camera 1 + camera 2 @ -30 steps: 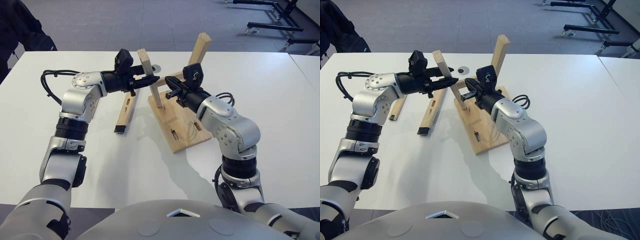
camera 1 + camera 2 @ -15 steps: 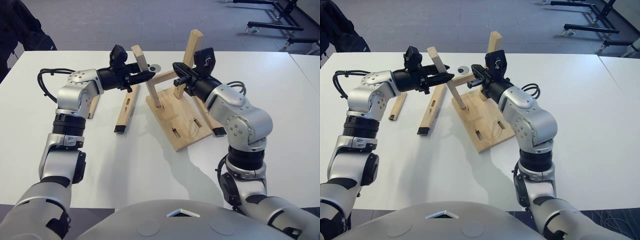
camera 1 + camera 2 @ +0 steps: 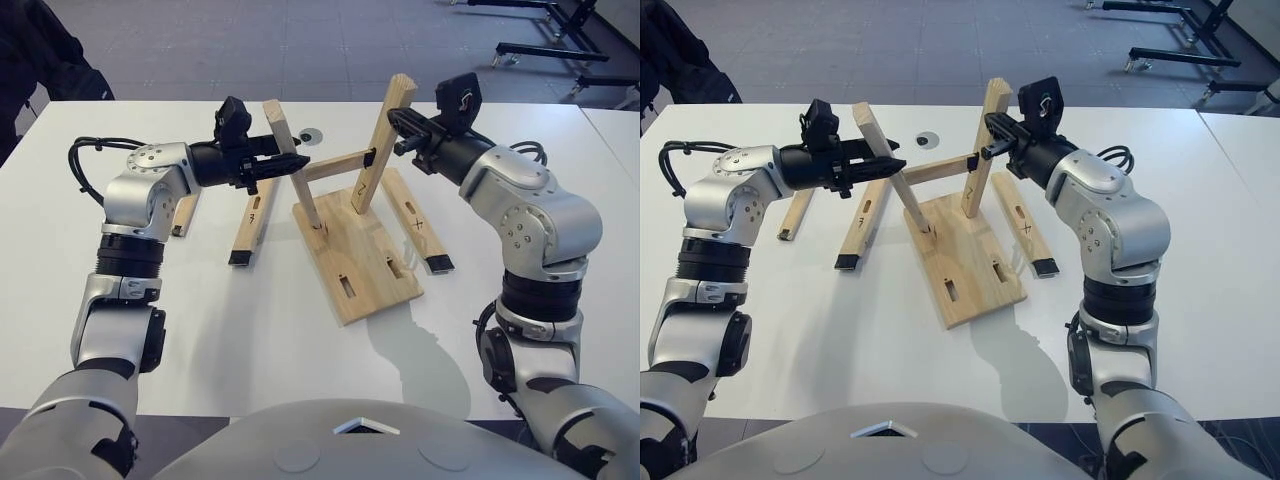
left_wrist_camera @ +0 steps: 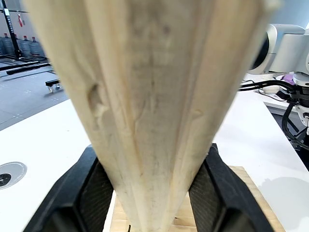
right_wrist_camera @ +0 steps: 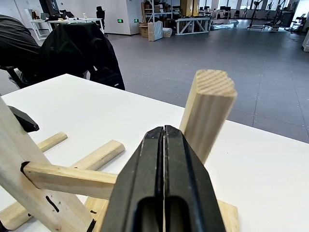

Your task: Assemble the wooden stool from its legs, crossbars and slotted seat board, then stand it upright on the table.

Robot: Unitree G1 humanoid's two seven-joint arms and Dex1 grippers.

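Leg point(image 3: 306, 196) clamped by left end effector point(image 3: 291, 163).

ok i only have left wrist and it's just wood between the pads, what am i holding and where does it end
observer: the left end effector is shut on a tilted leg, and the leg's lower end meets the seat board.
operator: is the other arm on that leg too
observer: no, the right end effector is shut and holds nothing. Its tip is by the upper part of a second leg that stands on the board.
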